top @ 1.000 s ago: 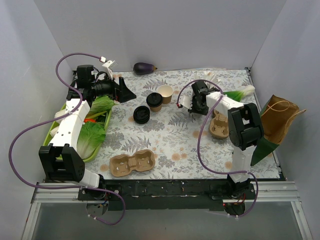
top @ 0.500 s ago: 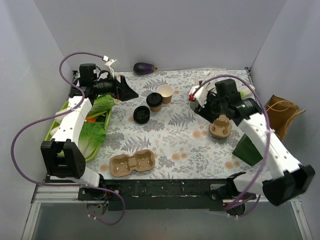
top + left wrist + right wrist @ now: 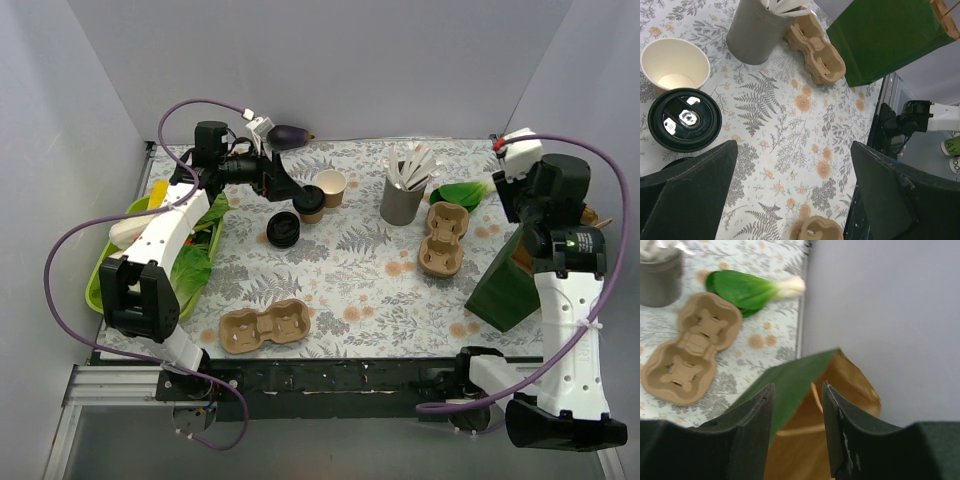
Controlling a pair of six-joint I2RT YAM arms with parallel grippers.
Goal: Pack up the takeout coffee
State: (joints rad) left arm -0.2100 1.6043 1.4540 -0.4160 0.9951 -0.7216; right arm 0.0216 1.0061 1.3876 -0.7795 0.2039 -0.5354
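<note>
One coffee (image 3: pixel 310 201), black lid on, upright on the counter (image 3: pixel 350 280), toward the back and left of middle. Just beside it, a little further back and to the right: one open cup (image 3: pixel 332 186), same tan, white inside, upright; whether touching, cannot tell. Just in front and to the left: one stack of lids (image 3: pixel 284 229), black, too small to count.

Left claw (image 3: pixel 794 150) wide, holding nothing, high over the counter just left of the coffee. In the wrist view, coffee off to the left of the gap, beyond the left finger (image 3: pixel 690 190), not between the two.

Further right, toward the back: one grey tub (image 3: pixel 402 200) of white sticks, upright. Two pulp carriers, two wells each, all four wells empty. Right carrier (image 3: pixel 443 238) just right of the tub, flat, near one bok choy (image 3: pixel 462 191). Near carrier (image 3: pixel 262 327) flat by the front edge, left of middle, well apart from the coffee.

One green bag (image 3: pixel 503 292) at the right edge of the counter, well apart from the coffee, brown inside, mouth open. Right claw (image 3: pixel 797 387) above that mouth, narrow, a small gap between the fingers, nothing clamped.

One eggplant (image 3: pixel 289 136) by the back wall. One green tray (image 3: pixel 97 275) along the left edge, leafy greens in it, partly hidden by the left arm.
</note>
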